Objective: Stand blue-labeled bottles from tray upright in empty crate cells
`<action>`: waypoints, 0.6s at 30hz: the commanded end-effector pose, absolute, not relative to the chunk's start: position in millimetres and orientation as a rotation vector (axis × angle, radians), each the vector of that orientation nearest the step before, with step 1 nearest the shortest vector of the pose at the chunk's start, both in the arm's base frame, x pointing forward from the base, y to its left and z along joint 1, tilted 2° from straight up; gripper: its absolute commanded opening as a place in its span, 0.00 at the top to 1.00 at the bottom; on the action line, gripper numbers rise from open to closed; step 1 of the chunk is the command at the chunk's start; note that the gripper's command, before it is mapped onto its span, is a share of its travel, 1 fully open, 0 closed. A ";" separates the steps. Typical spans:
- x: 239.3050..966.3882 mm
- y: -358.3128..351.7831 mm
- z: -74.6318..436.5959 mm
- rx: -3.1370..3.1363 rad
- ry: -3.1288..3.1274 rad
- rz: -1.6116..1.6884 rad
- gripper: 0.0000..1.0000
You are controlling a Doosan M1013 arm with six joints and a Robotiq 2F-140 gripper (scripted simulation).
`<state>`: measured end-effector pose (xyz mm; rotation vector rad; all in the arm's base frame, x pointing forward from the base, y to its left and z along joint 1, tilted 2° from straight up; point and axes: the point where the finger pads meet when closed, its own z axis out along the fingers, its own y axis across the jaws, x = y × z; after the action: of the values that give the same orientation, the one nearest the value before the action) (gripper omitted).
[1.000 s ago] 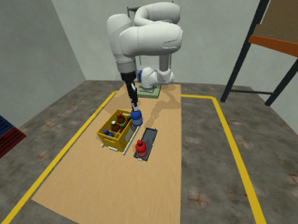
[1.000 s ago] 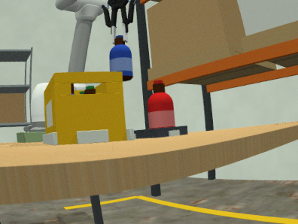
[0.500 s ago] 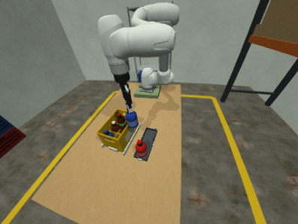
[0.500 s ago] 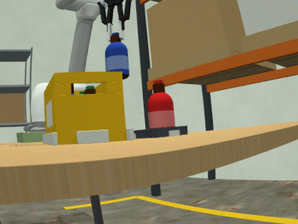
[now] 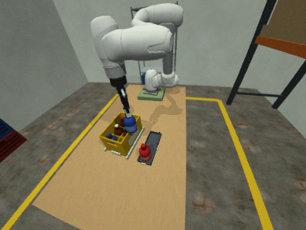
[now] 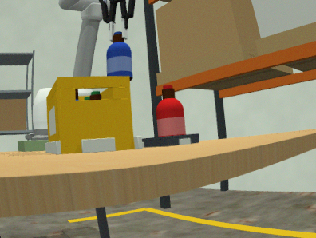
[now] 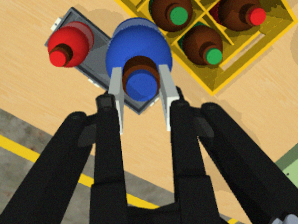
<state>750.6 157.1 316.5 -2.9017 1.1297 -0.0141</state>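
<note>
My gripper (image 7: 140, 79) is shut on the neck of the blue-labeled bottle (image 7: 140, 50) and holds it upright in the air. In the exterior view the bottle (image 6: 119, 60) hangs with its base about level with the top rim of the yellow crate (image 6: 92, 116). In the wrist view it is over the gap between the crate (image 7: 200, 16) and the dark tray (image 7: 87, 56). A red-labeled bottle (image 5: 144, 152) stands upright on the tray (image 5: 150, 147).
The arm's base (image 5: 154, 82) stands at the table's far end. A shelf rack with orange beams (image 5: 282, 42) stands to the right, off the table. Yellow floor lines (image 5: 239, 154) run along the table's sides.
</note>
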 end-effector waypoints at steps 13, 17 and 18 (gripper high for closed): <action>774.2 133.6 316.5 -2.902 1.130 -0.014 1.00; 780.5 127.4 316.5 -2.902 1.130 -0.014 1.00; 782.0 125.9 316.5 -2.902 1.130 -0.014 1.00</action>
<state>777.7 130.1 316.3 -2.9017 1.1297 -0.0140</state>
